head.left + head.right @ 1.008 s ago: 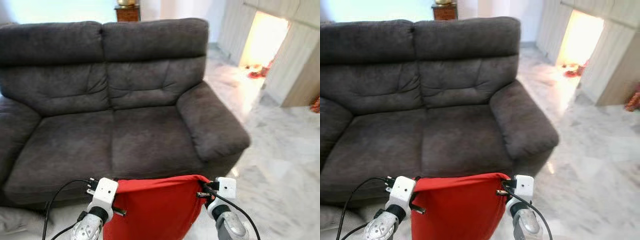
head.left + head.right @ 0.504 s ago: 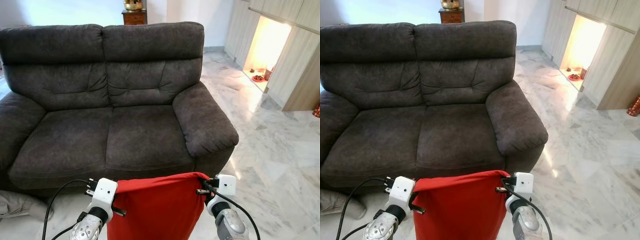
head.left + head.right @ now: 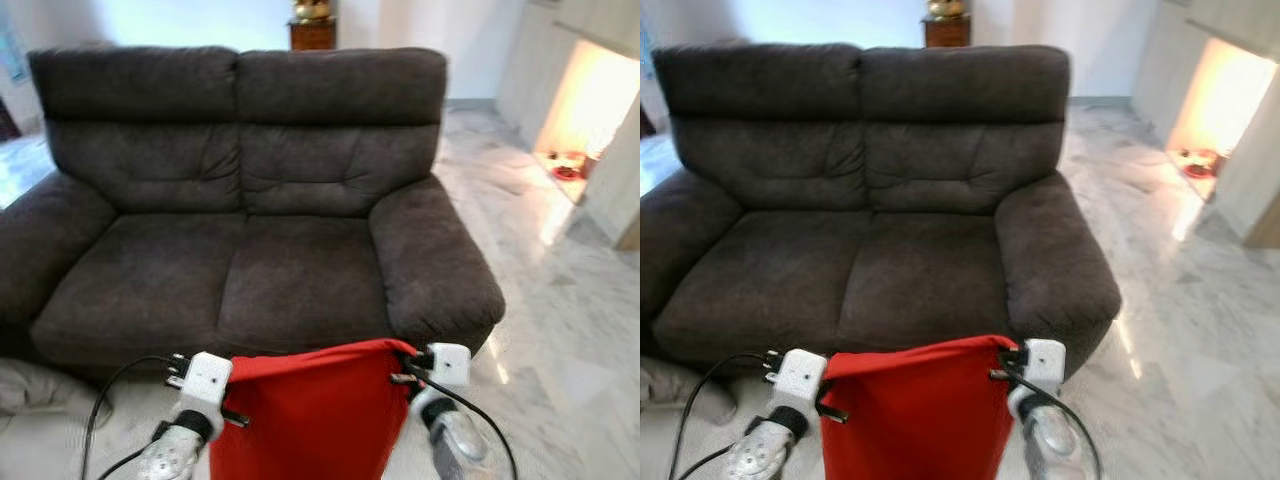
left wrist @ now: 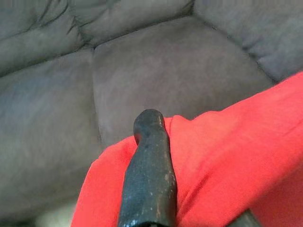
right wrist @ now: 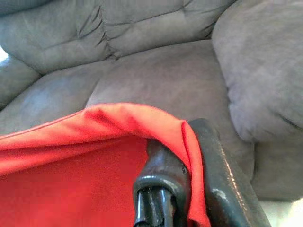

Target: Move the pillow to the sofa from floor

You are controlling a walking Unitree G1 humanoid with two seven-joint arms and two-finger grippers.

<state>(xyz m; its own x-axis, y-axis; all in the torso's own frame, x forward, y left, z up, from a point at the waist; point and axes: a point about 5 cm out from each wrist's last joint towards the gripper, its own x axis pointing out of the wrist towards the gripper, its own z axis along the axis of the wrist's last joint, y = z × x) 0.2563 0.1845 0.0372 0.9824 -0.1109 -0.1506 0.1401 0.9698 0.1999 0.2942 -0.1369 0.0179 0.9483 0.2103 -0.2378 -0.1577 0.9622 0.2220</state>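
I've got both grippers clamped on the pillow [image 3: 305, 410]: left gripper [image 4: 158, 137] pinching 1 top corner, right gripper [image 5: 182, 151] nipping the other, red cloth trapped between its fingers [image 5: 222, 184]. Pillow hangs stretched flat between them, smooth and bright red, just in front of the sofa [image 3: 250, 200], below its seat edge.

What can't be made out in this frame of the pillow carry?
- Red pillow: lower part cut off by the bottom edge of both eye views.
- Left gripper: lower finger hidden under the pillow's fabric in its wrist view.
- Pale bundle on the floor by the sofa: cut by the frame edge, blurred, unidentifiable.
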